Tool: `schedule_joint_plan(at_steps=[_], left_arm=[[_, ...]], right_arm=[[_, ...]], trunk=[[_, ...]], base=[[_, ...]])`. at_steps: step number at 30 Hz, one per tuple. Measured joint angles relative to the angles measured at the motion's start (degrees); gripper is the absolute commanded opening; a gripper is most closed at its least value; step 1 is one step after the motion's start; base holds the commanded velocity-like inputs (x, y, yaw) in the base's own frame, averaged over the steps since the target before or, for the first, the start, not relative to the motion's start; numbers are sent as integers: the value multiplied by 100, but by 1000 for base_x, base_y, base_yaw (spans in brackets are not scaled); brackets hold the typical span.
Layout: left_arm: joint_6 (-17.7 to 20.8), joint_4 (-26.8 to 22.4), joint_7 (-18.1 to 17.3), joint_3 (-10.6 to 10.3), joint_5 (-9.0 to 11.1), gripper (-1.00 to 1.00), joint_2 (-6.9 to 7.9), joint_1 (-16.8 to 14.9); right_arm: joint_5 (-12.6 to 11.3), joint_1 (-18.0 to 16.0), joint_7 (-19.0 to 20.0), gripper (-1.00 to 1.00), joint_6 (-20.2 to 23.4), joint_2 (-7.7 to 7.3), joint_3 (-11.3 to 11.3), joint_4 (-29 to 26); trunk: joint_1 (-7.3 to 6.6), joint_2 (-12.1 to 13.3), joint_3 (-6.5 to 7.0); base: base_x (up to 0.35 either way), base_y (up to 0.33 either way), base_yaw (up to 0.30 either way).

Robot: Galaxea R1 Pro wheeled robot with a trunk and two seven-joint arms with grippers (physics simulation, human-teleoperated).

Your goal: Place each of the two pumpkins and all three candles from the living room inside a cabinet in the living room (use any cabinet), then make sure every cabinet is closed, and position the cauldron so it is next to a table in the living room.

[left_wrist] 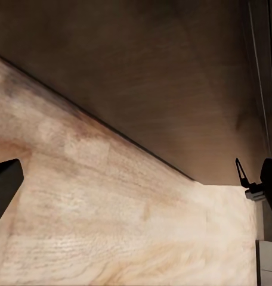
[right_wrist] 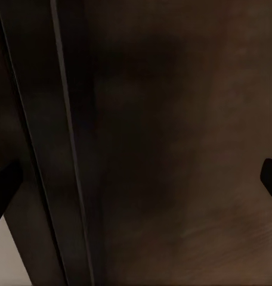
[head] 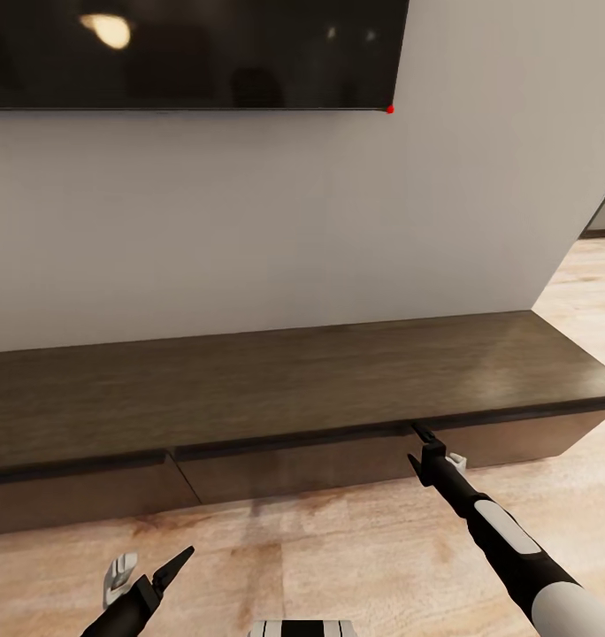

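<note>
At a drawer front's top edge, right gripper [head: 424, 447] touches the cabinet [head: 294, 380] (fingers parted).

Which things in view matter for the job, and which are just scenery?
Job:
- cabinet, drawer fronts look shut
- right pincer, at the top edge of a drawer front
- left pincer, open, low over the floor

Scenery:
- TV
- wall
- wooden floor

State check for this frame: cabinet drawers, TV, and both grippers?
cabinet: all visible drawer fronts shut.
TV: screen dark, a red light at its corner.
right gripper: open, at the drawer front's top edge.
left gripper: open, holding nothing, over the floor.
</note>
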Motion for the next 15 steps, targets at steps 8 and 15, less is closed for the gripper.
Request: schedule_joint_plan(at_steps=[8,15], left_arm=[[-1,-1,2,-2,-3,100,0,3],[-1,-1,3,-3,-5,100,0,3]], right_arm=[[-13,7,-7,100,10,-3,-5,-7],[-14,7,-12,100,11,-3,-6,-9]], trunk=[[0,-1,-1],[0,-1,-1]], base=[[6,6,0],[0,0,0]])
